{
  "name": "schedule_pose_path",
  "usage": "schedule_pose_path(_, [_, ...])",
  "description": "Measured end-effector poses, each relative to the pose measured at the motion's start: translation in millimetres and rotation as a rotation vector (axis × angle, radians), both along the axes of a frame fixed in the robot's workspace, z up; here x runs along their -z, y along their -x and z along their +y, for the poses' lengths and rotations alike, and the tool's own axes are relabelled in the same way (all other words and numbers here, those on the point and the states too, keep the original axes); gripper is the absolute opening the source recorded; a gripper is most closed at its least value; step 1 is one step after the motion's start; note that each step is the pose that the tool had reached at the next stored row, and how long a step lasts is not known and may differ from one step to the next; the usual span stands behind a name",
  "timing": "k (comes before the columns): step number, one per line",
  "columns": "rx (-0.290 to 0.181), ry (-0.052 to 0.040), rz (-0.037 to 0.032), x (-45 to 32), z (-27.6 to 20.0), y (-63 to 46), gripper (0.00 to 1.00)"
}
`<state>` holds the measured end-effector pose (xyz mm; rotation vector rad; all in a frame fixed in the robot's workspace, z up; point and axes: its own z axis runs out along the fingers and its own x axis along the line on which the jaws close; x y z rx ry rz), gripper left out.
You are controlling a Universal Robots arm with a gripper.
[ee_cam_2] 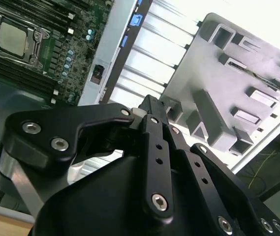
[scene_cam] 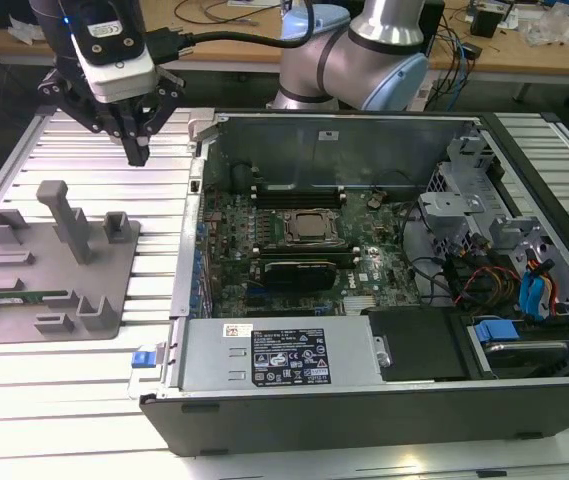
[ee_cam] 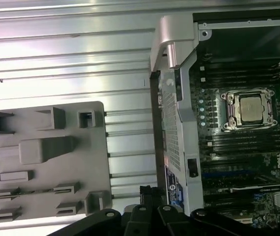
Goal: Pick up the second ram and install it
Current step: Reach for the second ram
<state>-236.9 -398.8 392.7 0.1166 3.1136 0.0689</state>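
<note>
The gripper [scene_cam: 136, 150], jaws pinched narrow, hangs at 10 o'clock in the exterior view, near the tray's [scene_cam: 104, 270] 1 o'clock corner. The ram [scene_cam: 22, 296] lies in the tray, toward its 8 o'clock side.

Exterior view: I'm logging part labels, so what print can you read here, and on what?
Nothing can be read for certain.
Black label on the power supply: white print, too small to read.
White sticker next to it: too small.
Ram on the tray: no print to make out.
</note>
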Motion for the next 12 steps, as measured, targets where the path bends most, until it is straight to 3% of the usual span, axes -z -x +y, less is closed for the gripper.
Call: schedule_pose_path(12, [0.000,0.0000,0.0001,0.5,0.0,38.3,0.08])
